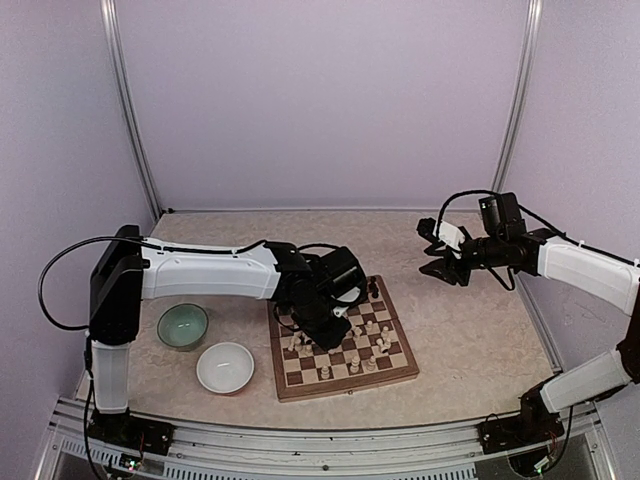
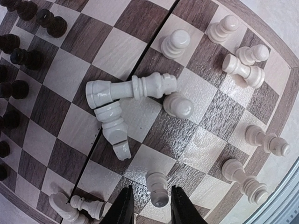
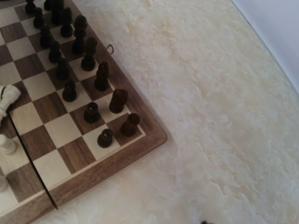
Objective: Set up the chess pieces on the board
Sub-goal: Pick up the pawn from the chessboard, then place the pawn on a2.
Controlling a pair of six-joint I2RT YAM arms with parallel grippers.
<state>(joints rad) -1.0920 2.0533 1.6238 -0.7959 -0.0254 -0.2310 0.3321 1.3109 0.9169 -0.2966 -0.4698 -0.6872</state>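
left gripper [image 2: 150, 196] hovering low over the board [image 2: 117, 46], jaws sitting apart either side of a cream piece [image 2: 157, 186] | right gripper [image 1: 438, 252] hanging off-board, jaws looking apart too

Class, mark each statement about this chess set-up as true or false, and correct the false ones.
1. The dark brown-black chess pieces stand upright in rows along one edge of the checkered wooden chessboard. True.
2. Every cream wooden chess piece stands upright. False: several lie on their sides, such as the tall cream piece mid-board.
3. The left gripper has its fingers either side of a small cream piece. True.
4. The right gripper holds a piece over the board. False: it hangs open beside the board, with nothing in it.
5. The round green bowl and round white bowl sit right of the board. False: they sit left of it.
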